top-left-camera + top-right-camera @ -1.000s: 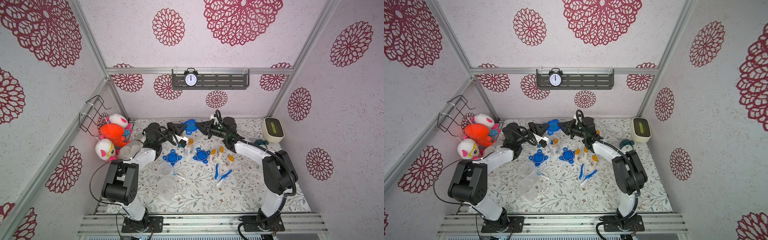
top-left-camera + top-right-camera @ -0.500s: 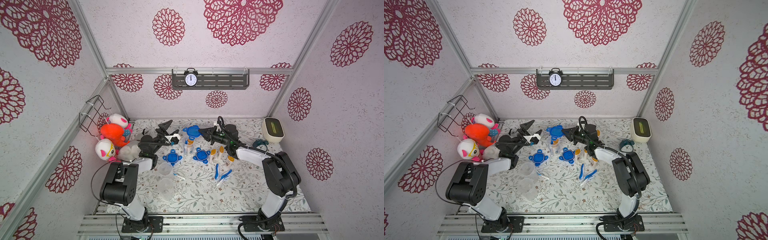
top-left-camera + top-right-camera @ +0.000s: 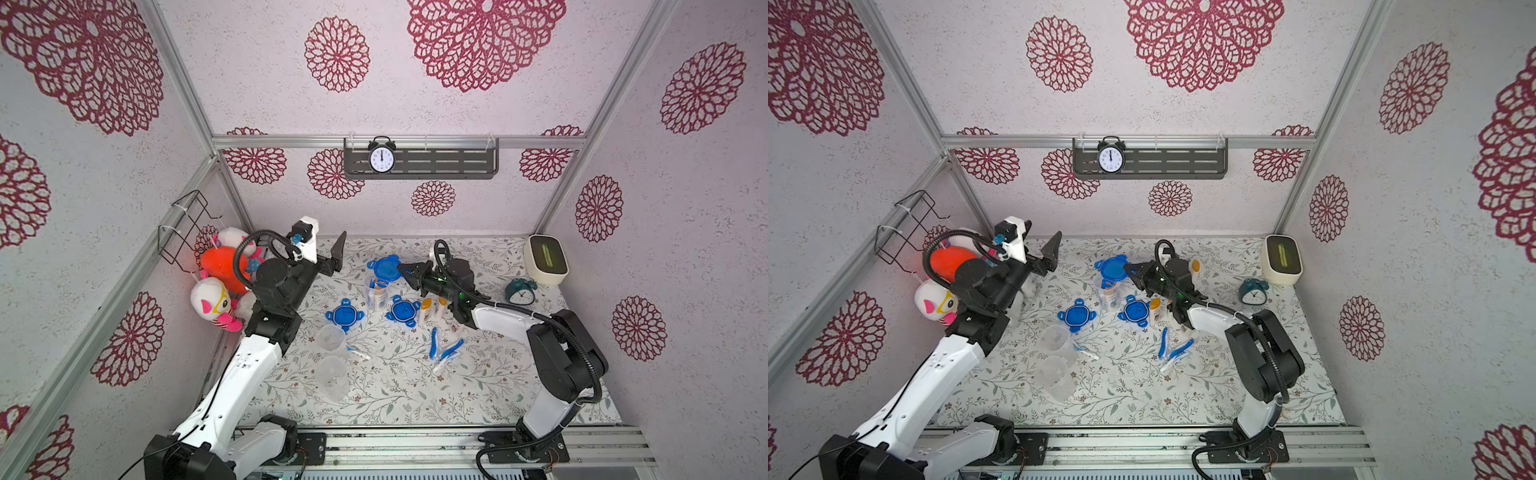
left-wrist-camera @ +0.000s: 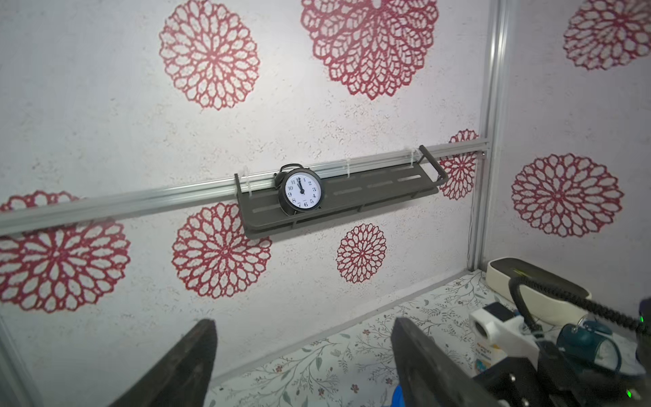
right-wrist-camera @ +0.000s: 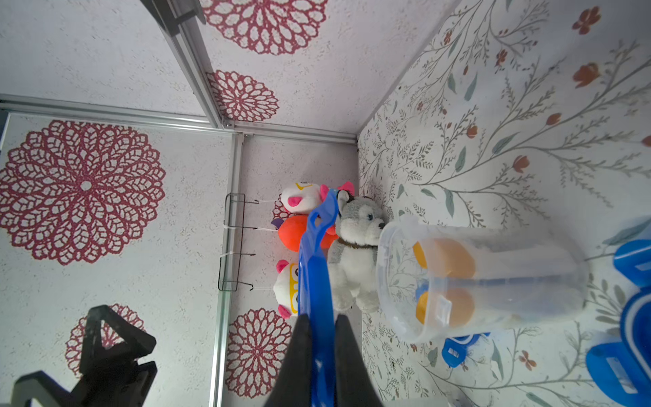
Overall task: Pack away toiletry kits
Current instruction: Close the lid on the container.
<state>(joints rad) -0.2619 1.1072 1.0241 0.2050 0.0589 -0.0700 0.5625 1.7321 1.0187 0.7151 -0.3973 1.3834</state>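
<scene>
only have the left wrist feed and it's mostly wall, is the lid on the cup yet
observer: no, the right end effector is shut on the lid, holding it edge-on and apart from the cup rim.
operator: anything in that cup
observer: two orange-capped bottles, seen through its mouth in the right wrist view.
operator: any other cups out
observer: two empty cups stand upright nearer the robot's base, in both top views.
</scene>
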